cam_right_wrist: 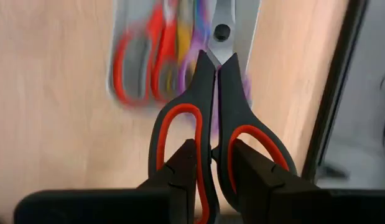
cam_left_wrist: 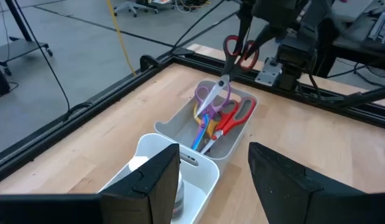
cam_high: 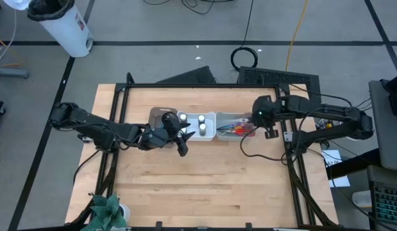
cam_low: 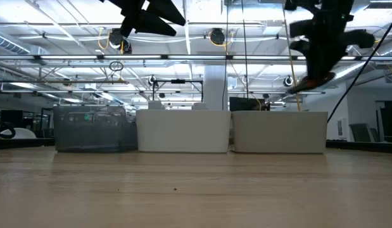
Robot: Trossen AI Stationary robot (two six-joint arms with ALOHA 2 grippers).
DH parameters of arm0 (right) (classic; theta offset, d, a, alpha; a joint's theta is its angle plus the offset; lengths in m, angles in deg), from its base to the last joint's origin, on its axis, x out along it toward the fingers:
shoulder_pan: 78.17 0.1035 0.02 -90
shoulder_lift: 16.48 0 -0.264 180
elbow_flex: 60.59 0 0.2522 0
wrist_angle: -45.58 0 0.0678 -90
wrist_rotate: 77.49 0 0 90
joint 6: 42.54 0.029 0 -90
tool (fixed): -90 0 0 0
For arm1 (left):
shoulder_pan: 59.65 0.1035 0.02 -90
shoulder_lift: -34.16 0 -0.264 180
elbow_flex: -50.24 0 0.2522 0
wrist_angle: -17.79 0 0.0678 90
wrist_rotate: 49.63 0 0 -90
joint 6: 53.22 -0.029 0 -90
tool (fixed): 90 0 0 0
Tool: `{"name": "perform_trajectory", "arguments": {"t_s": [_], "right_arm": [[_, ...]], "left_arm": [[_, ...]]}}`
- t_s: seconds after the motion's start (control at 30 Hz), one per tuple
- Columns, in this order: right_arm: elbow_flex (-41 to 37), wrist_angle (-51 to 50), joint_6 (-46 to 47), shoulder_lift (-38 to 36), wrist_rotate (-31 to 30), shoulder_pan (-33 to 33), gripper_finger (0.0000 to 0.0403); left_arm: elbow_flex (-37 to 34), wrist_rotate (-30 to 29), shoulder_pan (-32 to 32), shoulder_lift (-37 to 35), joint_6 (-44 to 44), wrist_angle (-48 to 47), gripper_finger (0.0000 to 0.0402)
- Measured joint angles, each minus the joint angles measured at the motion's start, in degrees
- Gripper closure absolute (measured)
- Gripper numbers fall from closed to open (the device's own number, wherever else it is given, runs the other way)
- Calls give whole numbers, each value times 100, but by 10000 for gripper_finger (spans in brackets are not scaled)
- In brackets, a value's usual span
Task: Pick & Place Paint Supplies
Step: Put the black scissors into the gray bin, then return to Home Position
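In the grey bin (cam_left_wrist: 239, 134), coloured scissors (cam_left_wrist: 232, 119) lie.

I see two black jointed arms, the left arm (cam_high: 95, 128) and the right arm (cam_high: 326, 119), trailing black cables, with blocky dark fingers (cam_left_wrist: 285, 180); a green light glows on the right wrist.

No legible text, labels or numbers — none on any surface

A robotics lab or open industrial workspace: a wooden surface (cam_high: 198, 186) in a black metal frame (cam_high: 204, 85) stands on a grey taped floor (cam_high: 185, 25) strewn with cables (cam_high: 244, 56), under exposed ceiling trusses (cam_low: 69, 60) and strip lighting.
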Motion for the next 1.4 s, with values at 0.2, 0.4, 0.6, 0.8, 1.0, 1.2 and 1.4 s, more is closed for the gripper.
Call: {"name": "perform_trajectory", "arguments": {"t_s": [0.2, 0.4, 0.6, 0.8, 1.0, 1.2, 1.4], "right_arm": [[0, -81, 73, 257, -67, 51, 342], [-2, -84, 67, 848, -65, 46, 342], [-4, 301, 36, 1457, -58, 49, 342], [-4, 895, 232, 1675, -11, 92, 260], [-4, 1295, 771, 1632, 94, 274, 193], [-7, 1461, 967, 1281, 51, 529, 170], [-9, 1437, 1121, 281, -23, 615, 173]], "left_arm": [[0, 2, 6, 183, 3, 97, 201], [-1, 123, 97, 289, 24, 126, 201], [0, 426, 96, 285, -27, 231, 201], [0, 426, 98, 285, -96, 222, 201], [0, 426, 98, 285, -104, 227, 201], [-6, 535, 88, -29, -303, -139, 201], [-29, 391, -377, -1337, -574, -1302, 201]]}}
